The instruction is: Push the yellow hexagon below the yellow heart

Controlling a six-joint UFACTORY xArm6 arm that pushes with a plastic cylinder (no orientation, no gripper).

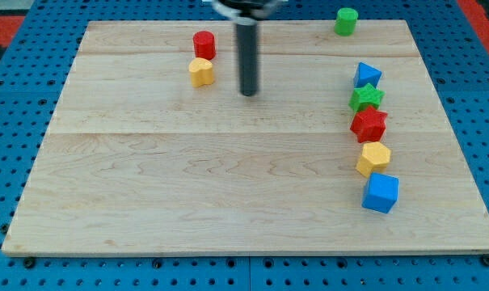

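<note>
The yellow hexagon (373, 158) lies at the view's right, in a column of blocks, between a red star (368, 124) above it and a blue cube (381, 192) below it. The yellow heart (201, 72) lies at the upper left of the board, just below a red cylinder (204, 44). My tip (248, 93) stands on the board to the right of the yellow heart, a short gap apart from it, and far to the left of the yellow hexagon.
A green star (366, 98) and a blue triangle (367, 75) top the right column. A green cylinder (346, 20) stands at the board's top edge. The wooden board (187, 186) rests on a blue pegboard.
</note>
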